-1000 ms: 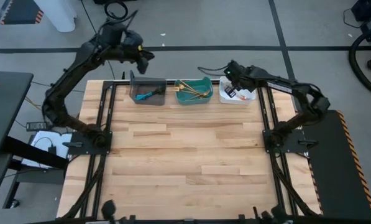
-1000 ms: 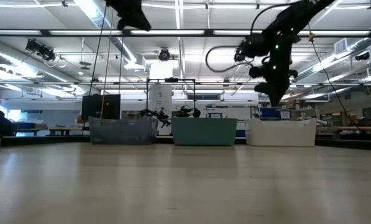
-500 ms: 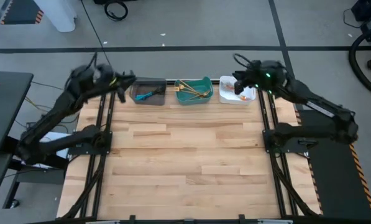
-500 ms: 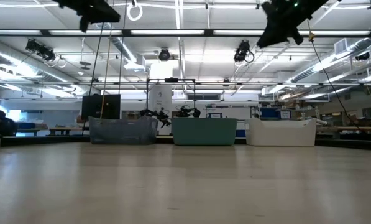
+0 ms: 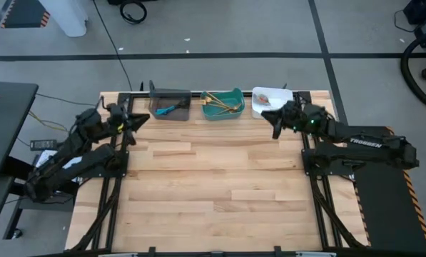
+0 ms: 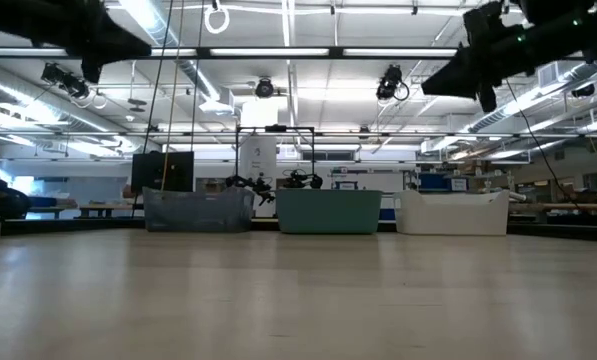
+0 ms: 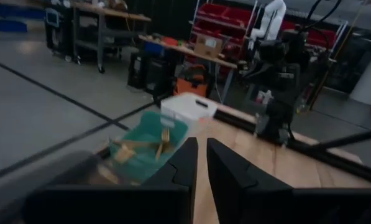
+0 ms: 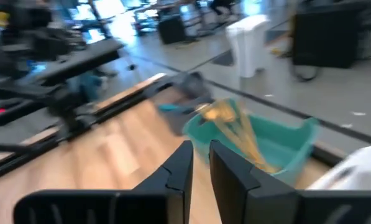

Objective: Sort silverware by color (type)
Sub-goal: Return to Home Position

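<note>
Where the desk [image 5: 213, 185] meets its far edge, three bins stand in a row, and all visible silverware lies inside them.

1. Black bin [image 5: 170, 105]: nearest the far left corner. It holds one blue-handled fork [image 5: 168, 109], lying slanted on the bin floor.
2. Green bin [image 5: 222, 103]: at the middle of the far edge, just beside the black bin. It holds several gold-handled forks [image 5: 224, 106], crossed over one another.
3. White bin [image 5: 272, 100]: towards the far right corner, just beside the green bin. Its contents are too small to identify.

Left arm [image 5: 70, 157]: folded low over the left edge of the desk. The left tool [image 5: 130, 121] points inward, short of the black bin and apart from it. In the left wrist view its fingers [image 7: 185, 168] stand drawn together with only a narrow slit between them and grip nothing.

Right arm [image 5: 362, 143]: folded low over the right edge of the desk. The right tool [image 5: 275, 123] points inward, at the near side of the white bin, and covers that bin's near corner in the high view. In the right wrist view its fingers [image 8: 179, 168] likewise leave only a narrow slit and grip nothing.

In the low view both arms show only at the upper corners, well above the desk surface.
</note>
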{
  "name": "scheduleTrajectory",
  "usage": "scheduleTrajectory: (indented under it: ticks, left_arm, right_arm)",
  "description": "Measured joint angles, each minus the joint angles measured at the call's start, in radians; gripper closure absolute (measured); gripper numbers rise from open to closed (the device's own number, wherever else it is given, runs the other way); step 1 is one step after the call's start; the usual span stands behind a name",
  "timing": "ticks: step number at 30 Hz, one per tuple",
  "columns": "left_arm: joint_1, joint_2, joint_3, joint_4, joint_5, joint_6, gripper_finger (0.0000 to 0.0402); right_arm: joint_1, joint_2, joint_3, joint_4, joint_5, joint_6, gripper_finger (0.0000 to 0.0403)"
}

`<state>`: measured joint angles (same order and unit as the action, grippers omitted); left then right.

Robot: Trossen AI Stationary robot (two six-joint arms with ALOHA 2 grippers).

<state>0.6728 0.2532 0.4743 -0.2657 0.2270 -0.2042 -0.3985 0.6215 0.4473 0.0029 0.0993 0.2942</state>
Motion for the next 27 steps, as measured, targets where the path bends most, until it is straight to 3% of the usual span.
scheduleTrajectory:
  ticks: [7, 15, 27]
  left_arm:
    - [-0.073, -0.073, -0.167, 0.019, 0.004, -0.012, 0.0390]
    - [-0.137, -0.079, -0.346, 0.253, 0.004, -0.025, 0.0390]
    - [-0.168, -0.079, -0.432, 0.262, 0.003, -0.081, 0.0390]
  right_arm:
    - [0.062, -0.027, -0.180, 0.188, -0.075, 0.002, 0.0348]
    - [0.100, -0.027, -0.298, 0.357, -0.075, -0.006, 0.0349]
    - [0.103, -0.027, -0.407, 0.428, -0.129, 0.027, 0.0349]
